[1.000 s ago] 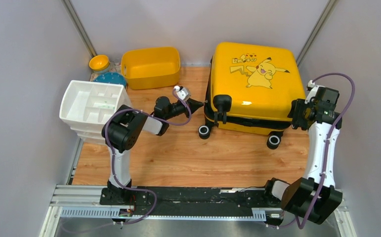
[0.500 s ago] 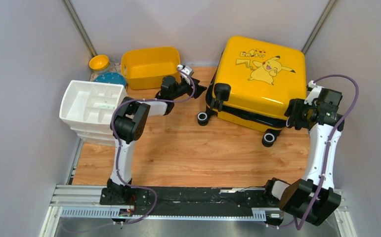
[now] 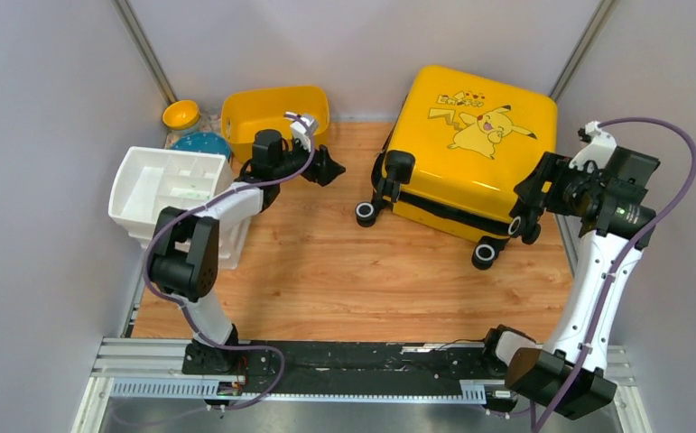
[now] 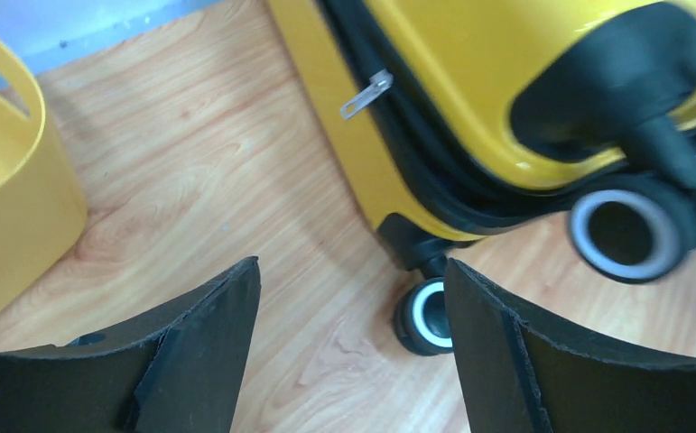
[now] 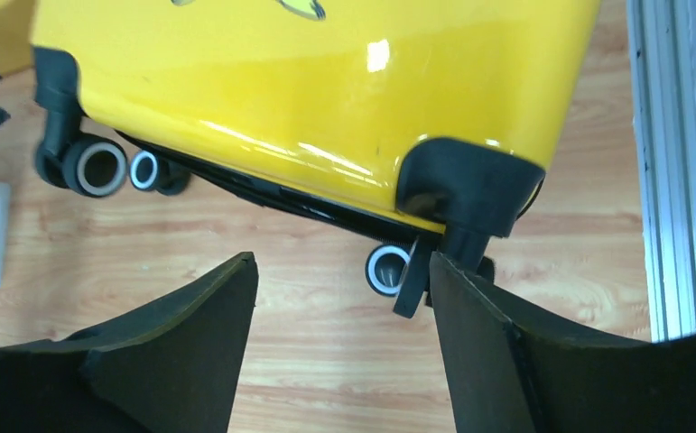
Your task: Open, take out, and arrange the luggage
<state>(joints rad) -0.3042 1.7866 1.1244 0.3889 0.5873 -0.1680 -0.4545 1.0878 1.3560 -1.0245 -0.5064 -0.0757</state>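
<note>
The yellow luggage lies flat and zipped shut at the back right, Pikachu print up, black wheels facing the arms. My left gripper hangs open just left of it, holding nothing. In the left wrist view the luggage shows its silver zipper pull and a wheel beyond my left gripper. My right gripper stands open by the near right wheel corner. In the right wrist view my right gripper is empty, with a wheel of the luggage just past its right finger.
A yellow tub stands at the back, close behind my left gripper. A white compartmented organiser sits at the left under the left arm. A small yellow bowl and a blue dish lie in the back left corner. Grey walls close in on both sides.
The left gripper opened and drew back leftward from the luggage's zipper side toward the tub. The right gripper opened wider and pulled back. The luggage turned and shifted toward the back.
</note>
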